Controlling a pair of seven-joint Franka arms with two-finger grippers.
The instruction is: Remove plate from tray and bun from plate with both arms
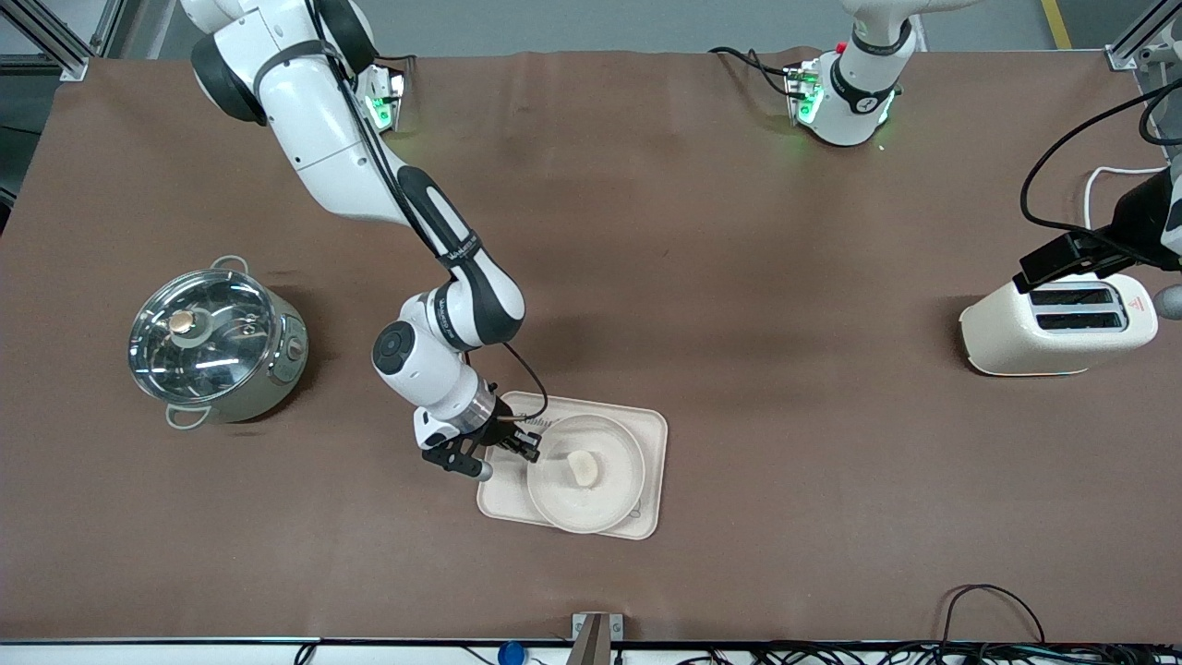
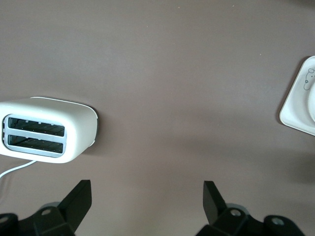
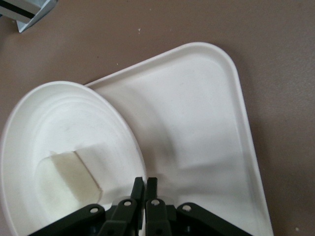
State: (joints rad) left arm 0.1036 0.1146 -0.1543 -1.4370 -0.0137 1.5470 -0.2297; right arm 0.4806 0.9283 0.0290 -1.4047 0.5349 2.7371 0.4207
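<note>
The right gripper [image 3: 145, 184] is clamped on the plate [image 1: 585, 473] rim; the plate rests on the tray [image 1: 646, 427] and carries the bun [image 1: 584, 466]. The left gripper [image 2: 147, 194] hangs wide open near the toaster [image 1: 1057, 323].

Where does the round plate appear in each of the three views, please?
Front view: the plate lies on the tray, with the bun in it and the right gripper shut on its rim.
Left wrist view: only a sliver of its rim shows at the right edge, on the tray corner.
Right wrist view: the plate fills the lower part, beside the gripper.
Shared landmark: the tray.
</note>
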